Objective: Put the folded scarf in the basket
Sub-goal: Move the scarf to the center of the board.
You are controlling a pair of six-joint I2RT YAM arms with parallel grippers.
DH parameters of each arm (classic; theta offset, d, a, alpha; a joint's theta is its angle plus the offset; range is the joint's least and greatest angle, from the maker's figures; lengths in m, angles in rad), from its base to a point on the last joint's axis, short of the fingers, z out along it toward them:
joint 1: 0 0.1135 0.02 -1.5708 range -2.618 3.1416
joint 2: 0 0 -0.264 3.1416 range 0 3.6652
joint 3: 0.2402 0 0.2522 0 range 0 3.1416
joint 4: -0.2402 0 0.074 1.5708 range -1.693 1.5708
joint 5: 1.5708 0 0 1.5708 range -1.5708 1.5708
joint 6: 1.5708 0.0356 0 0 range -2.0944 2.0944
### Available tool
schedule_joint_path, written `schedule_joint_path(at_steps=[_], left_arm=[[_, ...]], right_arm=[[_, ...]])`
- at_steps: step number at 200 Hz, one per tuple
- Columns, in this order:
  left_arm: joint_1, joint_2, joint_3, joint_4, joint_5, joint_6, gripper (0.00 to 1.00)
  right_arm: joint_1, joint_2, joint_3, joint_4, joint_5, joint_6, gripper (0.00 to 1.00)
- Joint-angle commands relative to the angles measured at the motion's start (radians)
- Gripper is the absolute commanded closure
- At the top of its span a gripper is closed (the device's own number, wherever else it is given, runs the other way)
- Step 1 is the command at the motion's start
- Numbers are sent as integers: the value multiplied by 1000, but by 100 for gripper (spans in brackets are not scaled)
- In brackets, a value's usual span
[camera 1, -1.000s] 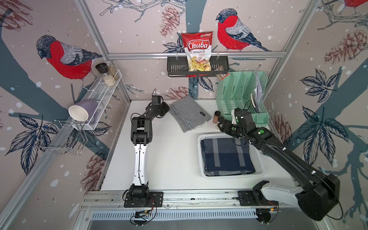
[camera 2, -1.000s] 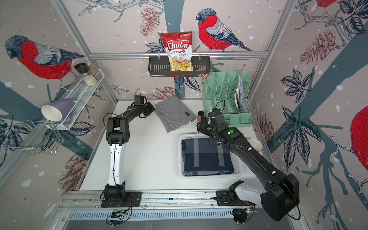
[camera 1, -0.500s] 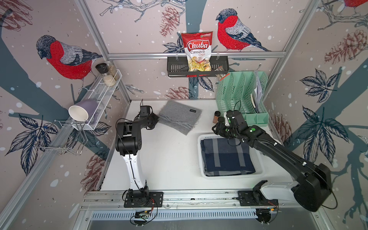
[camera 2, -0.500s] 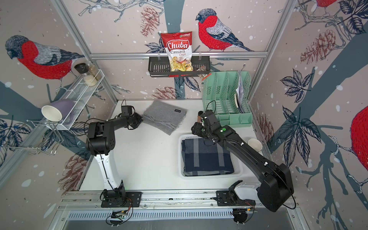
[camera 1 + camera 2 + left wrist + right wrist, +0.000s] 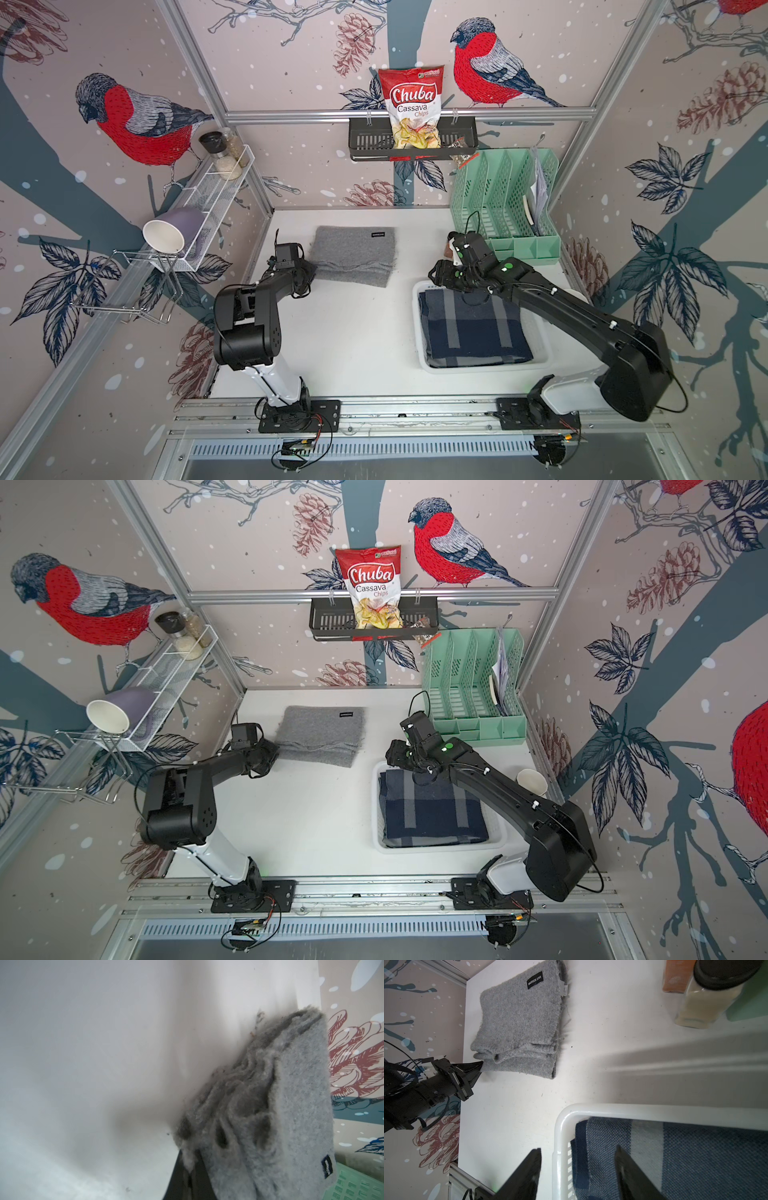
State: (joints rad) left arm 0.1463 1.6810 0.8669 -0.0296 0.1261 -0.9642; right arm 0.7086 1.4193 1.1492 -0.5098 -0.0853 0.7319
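Grey folded scarf (image 5: 353, 259) lies flat on the counter (image 5: 353, 332), its near left corner pinched in my left end effector (image 5: 311, 271), and the white basket (image 5: 417, 328) sits to its right, nearer the arm bases, with my right end effector (image 5: 435, 274) half-open over the rim.

Open tabletop (image 5: 353, 332) separates the folded scarf (image 5: 353, 257) from the basket (image 5: 538, 332). A navy checked cloth (image 5: 473, 328) covers the basket floor. The right gripper (image 5: 577, 1149), jaws apart, straddles its far rim corner; a spice jar (image 5: 708, 995) and green file organiser (image 5: 503, 208) stand close behind. The left arm (image 5: 245, 328) occupies the table's left side.
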Motion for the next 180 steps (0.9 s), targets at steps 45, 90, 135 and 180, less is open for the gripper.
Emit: schedule_joint_path(at_steps=[45,90,135,180], left_arm=[[14,-225,-217,-77,-112,-36,100],[22,-418,-342,-165,-150,-59,100],[22,-594,-430,-282,-177,-74,100],[22,-738,-474,-378,-238,-92,100]], right_arm=[[72,75,63,1,0,0,36],[136,135,102,11,1,7,33],[183,216,173,12,-7,11,32],[212,271,208,20,-14,20,32]])
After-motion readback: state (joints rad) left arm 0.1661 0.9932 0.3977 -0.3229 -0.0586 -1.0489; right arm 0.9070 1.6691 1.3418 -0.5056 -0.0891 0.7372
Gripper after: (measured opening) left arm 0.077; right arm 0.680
